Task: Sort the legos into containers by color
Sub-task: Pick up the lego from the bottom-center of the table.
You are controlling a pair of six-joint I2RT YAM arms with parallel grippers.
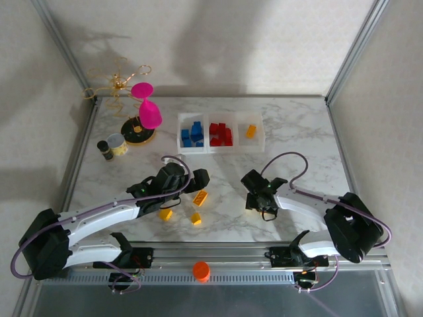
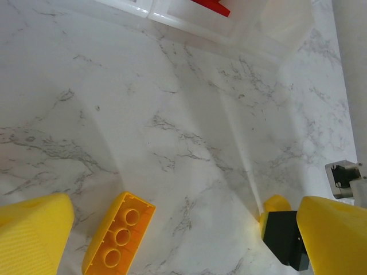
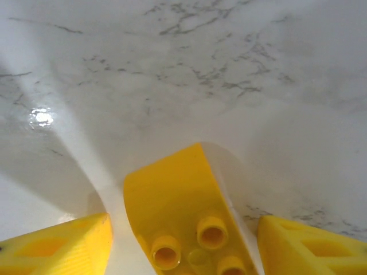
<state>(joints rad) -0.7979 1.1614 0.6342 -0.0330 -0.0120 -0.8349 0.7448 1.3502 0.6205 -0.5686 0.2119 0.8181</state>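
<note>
clear bins [image 1: 231, 150] hold blue legos [image 1: 193, 135], red legos [image 1: 221, 134], yellow lego [image 1: 251, 131], left claw [image 2: 172, 229] spread, right claw [image 3: 183, 240] spread

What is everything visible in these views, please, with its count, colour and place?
bins: three, clear, joined, far side
blue bricks: several, left bin
red bricks: several, middle bin
binned yellow brick: one, right bin
loose yellow bricks: three, on table, near middle
fourth loose brick: one, yellow, on table
cap: one, orange, near rail
can: one, silvery, far left
bottle: one, dark, beside can
pink ornament: one, beside can
gold wire ornament: one, far corner
left gripper: one, yellow fingers, open
right gripper: one, yellow fingers, open, straddling fourth loose brick
</note>
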